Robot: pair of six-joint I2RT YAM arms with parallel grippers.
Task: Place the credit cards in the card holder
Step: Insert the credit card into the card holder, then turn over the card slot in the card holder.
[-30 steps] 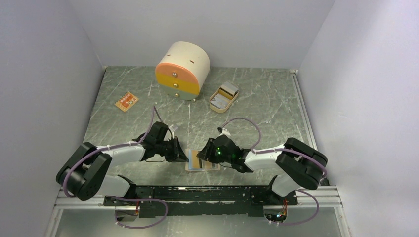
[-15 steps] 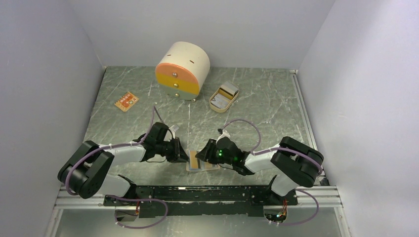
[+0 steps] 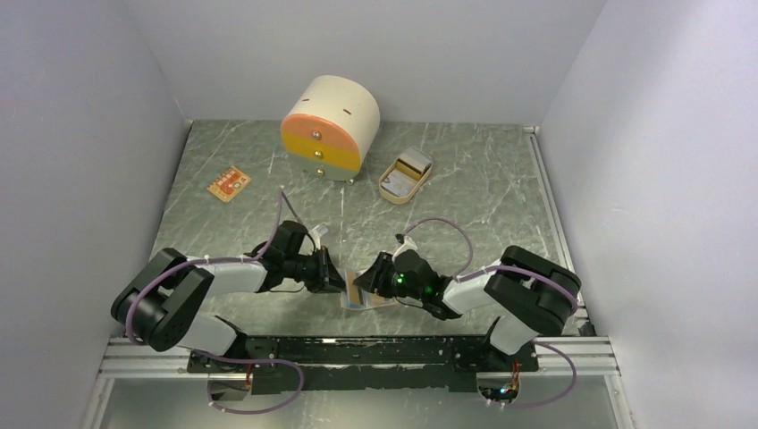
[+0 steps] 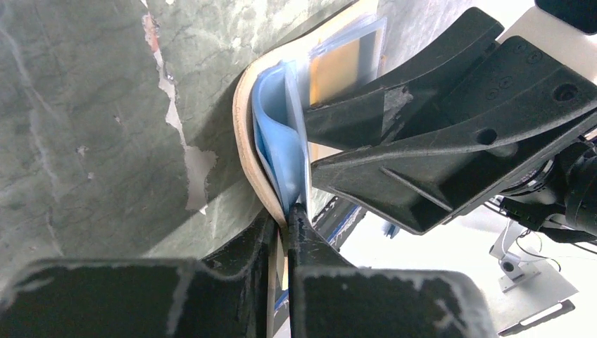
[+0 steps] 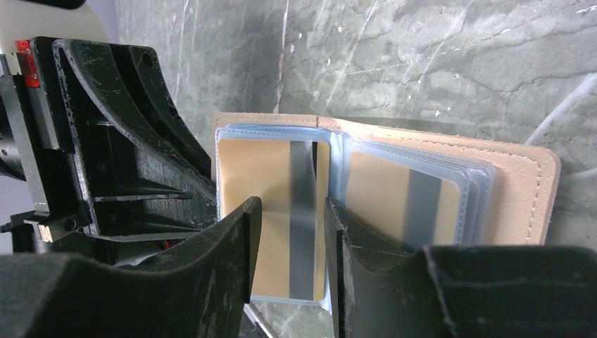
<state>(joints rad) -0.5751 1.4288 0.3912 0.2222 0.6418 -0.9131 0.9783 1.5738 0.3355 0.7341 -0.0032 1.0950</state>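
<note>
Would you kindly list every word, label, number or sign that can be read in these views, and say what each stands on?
No text can be read in any view.
Flat orange piece on the table: printed marks, too small to read.
Yellow card in the card holder: only a dark stripe, no lettering.
Round drawer box: no writing visible.

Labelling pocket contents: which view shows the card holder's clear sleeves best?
Right wrist: the card holder lies open, sleeves face-on, orange striped cards visible inside. Left wrist shows it edge-on, bowed, its edge pinched in the left pincer. Top external shows only a small, half-covered patch.
</note>
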